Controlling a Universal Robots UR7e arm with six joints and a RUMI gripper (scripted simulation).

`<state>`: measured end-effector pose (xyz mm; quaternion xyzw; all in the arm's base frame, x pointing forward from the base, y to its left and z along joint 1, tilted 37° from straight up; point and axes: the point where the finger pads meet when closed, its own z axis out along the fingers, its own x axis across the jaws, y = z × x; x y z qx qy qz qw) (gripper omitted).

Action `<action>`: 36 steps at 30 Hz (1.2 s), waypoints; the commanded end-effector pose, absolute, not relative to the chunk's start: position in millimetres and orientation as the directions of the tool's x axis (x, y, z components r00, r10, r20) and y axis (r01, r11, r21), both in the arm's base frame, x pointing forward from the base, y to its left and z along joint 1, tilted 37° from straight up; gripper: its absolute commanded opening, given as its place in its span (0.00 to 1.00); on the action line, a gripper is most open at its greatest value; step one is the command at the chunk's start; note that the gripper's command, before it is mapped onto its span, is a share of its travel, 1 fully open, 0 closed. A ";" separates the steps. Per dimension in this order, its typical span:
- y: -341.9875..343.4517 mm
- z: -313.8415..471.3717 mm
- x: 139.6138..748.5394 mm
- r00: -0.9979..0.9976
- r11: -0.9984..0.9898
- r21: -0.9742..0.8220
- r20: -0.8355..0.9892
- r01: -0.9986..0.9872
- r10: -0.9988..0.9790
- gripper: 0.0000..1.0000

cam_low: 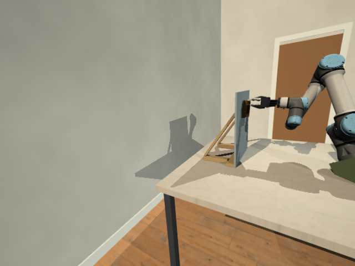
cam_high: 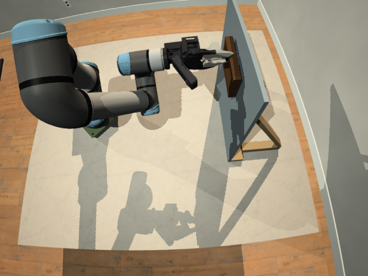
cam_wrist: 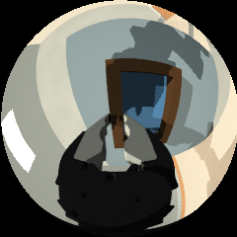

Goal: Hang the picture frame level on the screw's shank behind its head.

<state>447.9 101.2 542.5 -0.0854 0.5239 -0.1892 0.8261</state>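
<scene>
The picture frame (cam_high: pixel 232 66) is dark brown wood with a blue picture inside. It lies flat against the upright grey-blue board (cam_high: pixel 243 89), high up on it. My gripper (cam_high: pixel 227 57) is shut on the frame's side rail. In the wrist view the fingers clamp the frame's left rail (cam_wrist: pixel 115 106), and the frame (cam_wrist: pixel 143 101) looks slightly tilted. In the exterior view the frame (cam_low: pixel 245 108) sits near the board's top edge with the gripper (cam_low: pixel 252 102) at it. The screw is hidden behind the frame.
The board stands on a wooden A-shaped prop (cam_high: pixel 261 139) at the table's right side, close to the wall. The arm's base (cam_high: pixel 98 125) stands on a green plate at the left. The table edge (cam_low: pixel 229 206) drops to the wooden floor.
</scene>
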 end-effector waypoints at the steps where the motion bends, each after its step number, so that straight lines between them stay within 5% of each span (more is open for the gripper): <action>1: 103.7 544.6 448.0 0.378 0.902 -0.364 -0.820 0.234 -0.429 0.00; 36: 108.9 542.4 449.1 0.353 0.853 -0.448 -0.778 0.267 -0.519 0.00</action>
